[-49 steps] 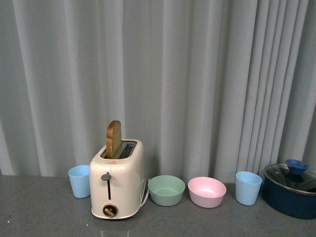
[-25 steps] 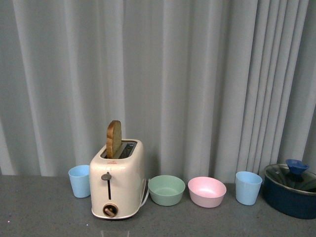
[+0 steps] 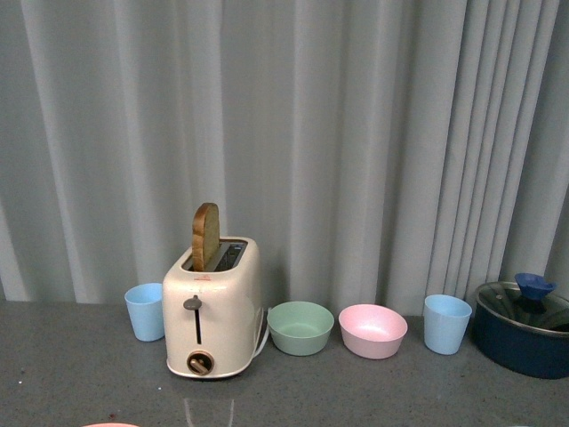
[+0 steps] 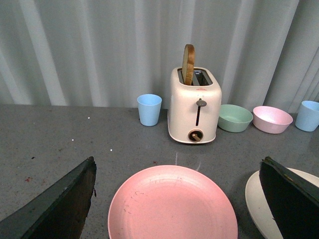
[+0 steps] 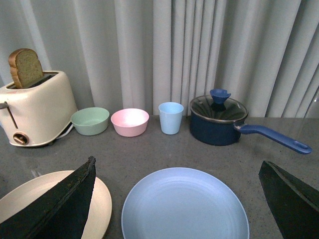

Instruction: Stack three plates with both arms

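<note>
Bare counter (image 4: 60, 139) lies open ahead of my left fingers (image 4: 55, 209) until the toaster (image 4: 195, 107) blocks the way. Ahead of my right fingers (image 5: 55, 209), pink bowl (image 5: 129, 122), cup (image 5: 170, 117) and pot (image 5: 218, 122) wall off the curtain (image 5: 149, 50), the pot's handle (image 5: 274, 135) jutting sideways.

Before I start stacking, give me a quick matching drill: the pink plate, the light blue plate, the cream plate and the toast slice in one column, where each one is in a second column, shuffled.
Column 1
1. round matte pink plate
2. round matte light blue plate
3. round cream plate
4. brown slice of toast

Column 2
A. standing up in the slot of the cream toaster
B. framed between the fingers of the open left hand
C. framed between the fingers of the open right hand
D. partly hidden by a black finger in both wrist views

Pairs: 1-B, 2-C, 3-D, 4-A
</note>
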Robot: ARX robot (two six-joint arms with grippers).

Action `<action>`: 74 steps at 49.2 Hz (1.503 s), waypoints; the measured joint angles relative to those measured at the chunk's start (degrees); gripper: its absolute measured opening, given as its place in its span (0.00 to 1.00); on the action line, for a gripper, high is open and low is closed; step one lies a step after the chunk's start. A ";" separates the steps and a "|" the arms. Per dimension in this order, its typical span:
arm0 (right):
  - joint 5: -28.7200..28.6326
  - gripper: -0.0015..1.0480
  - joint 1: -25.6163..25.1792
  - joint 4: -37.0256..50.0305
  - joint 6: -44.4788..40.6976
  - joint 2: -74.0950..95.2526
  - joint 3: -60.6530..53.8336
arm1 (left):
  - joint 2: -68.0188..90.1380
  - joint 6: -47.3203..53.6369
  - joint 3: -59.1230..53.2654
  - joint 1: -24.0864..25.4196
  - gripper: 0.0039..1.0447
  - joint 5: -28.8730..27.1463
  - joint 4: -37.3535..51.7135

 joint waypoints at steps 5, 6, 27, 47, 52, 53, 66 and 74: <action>0.00 0.93 0.00 0.00 0.00 0.00 0.00 | 0.00 0.00 0.00 0.00 0.94 0.00 0.00; 0.00 0.93 0.00 0.00 0.00 0.00 0.00 | 0.00 0.00 0.00 0.00 0.94 0.00 0.00; 0.02 0.93 0.09 0.00 -0.02 0.00 0.00 | 38.23 12.96 16.61 5.33 0.94 25.20 -10.12; 0.00 0.93 0.09 0.00 0.00 0.00 0.00 | 94.51 24.30 53.37 0.66 0.94 17.00 -15.61; 0.00 0.93 0.09 0.00 -0.02 0.00 0.00 | 100.17 25.97 57.86 2.16 0.94 16.00 -17.99; 0.00 0.93 0.09 0.00 0.00 0.00 0.00 | 100.67 26.14 58.14 2.34 0.94 15.93 -18.10; 0.00 0.93 0.09 0.00 0.00 0.00 0.00 | 110.20 28.55 62.93 6.97 0.94 11.85 -19.91; -0.02 0.93 0.09 0.00 0.00 0.00 0.00 | 114.16 28.59 64.37 10.73 0.94 9.70 -18.62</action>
